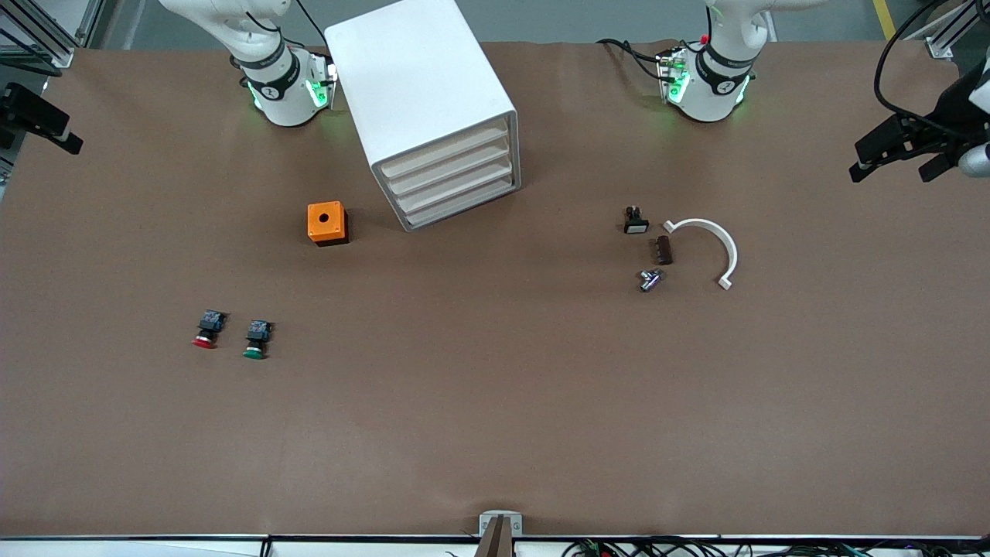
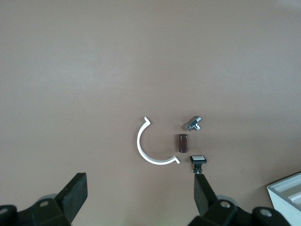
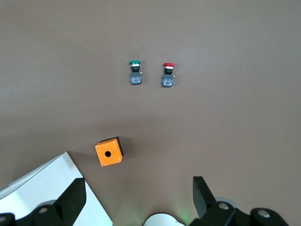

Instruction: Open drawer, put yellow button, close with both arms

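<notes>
The white cabinet point(image 1: 421, 85) stands between the two arm bases, and all of its beige-fronted drawers are shut. The top drawer point(image 1: 447, 152) is closed flush. The yellow button shows in no view. My left gripper point(image 1: 889, 151) hangs high in the air at the left arm's end of the table. In the left wrist view point(image 2: 139, 181) it is open wide and empty. My right gripper point(image 1: 46, 128) hangs high at the right arm's end. In the right wrist view point(image 3: 138, 184) it is also open and empty. A cabinet corner shows in both wrist views point(image 2: 287, 190) point(image 3: 42, 188).
An orange box with a hole point(image 1: 327, 223) sits beside the cabinet. A red-capped button point(image 1: 207, 329) and a green-capped button point(image 1: 256, 339) lie nearer the camera. Toward the left arm's end lie a white-capped button point(image 1: 636, 220), a brown cylinder point(image 1: 663, 250), a metal part point(image 1: 650, 280) and a white C-shaped piece point(image 1: 708, 247).
</notes>
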`<state>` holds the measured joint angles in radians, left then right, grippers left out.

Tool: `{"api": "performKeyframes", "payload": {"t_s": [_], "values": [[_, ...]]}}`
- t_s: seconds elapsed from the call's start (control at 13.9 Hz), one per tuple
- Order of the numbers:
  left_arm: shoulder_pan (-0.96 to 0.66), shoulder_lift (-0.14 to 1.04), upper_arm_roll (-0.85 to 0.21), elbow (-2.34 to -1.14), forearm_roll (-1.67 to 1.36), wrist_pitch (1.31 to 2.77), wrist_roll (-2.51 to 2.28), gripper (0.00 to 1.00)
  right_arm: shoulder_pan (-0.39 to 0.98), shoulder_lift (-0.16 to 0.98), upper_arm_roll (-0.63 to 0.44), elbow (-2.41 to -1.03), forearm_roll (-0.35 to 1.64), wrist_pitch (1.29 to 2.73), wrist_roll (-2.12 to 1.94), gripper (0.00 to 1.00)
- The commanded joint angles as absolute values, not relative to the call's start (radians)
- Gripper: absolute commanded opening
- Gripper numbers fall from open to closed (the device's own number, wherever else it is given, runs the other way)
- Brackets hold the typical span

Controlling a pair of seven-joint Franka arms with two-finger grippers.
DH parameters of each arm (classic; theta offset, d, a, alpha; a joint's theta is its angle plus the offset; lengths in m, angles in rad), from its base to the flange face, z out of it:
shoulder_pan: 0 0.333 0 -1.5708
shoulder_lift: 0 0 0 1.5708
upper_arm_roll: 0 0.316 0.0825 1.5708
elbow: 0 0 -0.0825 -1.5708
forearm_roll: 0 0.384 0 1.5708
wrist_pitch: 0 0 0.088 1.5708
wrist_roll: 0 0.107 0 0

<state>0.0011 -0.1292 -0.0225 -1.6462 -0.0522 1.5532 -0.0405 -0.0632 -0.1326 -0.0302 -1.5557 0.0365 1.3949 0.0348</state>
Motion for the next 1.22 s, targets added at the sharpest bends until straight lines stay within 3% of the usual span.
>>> {"api": "performKeyframes", "payload": {"t_s": [0.0,1.15], "values": [[0.002,-0.127,-0.060,-1.629,-0.037,1.523,-0.066,1.00,-0.074,-0.146,-0.025,-1.562,0.052,1.391,0.041,1.00],[0.006,-0.124,-0.081,-1.625,-0.032,1.516,-0.083,1.00,-0.072,-0.146,-0.025,-1.569,0.052,1.381,0.041,1.00]]}}
